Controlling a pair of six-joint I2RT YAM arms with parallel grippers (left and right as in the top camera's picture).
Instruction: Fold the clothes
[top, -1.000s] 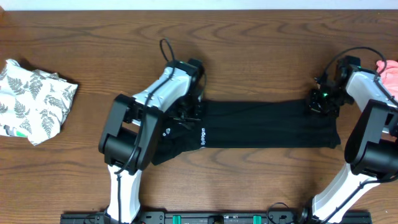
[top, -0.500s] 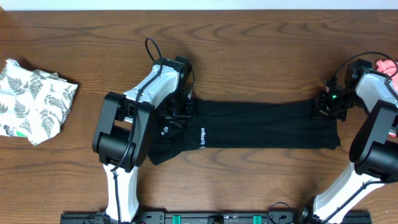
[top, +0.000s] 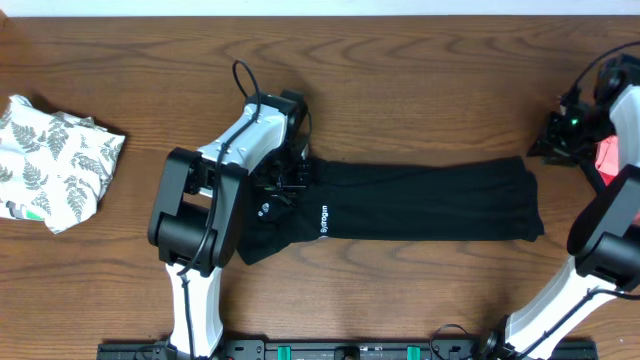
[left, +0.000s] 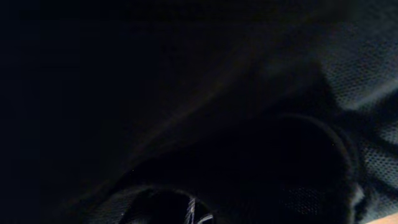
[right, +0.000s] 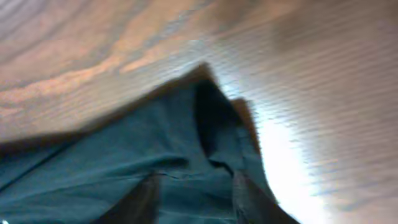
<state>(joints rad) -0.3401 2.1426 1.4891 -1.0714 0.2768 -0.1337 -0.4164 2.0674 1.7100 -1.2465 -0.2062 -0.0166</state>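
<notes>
White fern-print garment (top: 60, 165) lies crumpled at the left of the table (top: 400, 90). Left gripper (top: 293, 183) is pinched narrow on the left end of the black garment (top: 430, 200), which is stretched flat across mid-table. Right gripper (top: 553, 143) hangs just beyond its right end, jaws apart, holding nothing.

My view is nearly all black fabric (left: 186, 74), close and dim. Toward the right its fine mesh weave shows. A sliver of brown surface (left: 384, 221) peeks in the bottom-right corner.

Wooden table (top: 400, 80): black garment (top: 430, 205) (fern-print piece (top: 55, 160) apart)
</notes>
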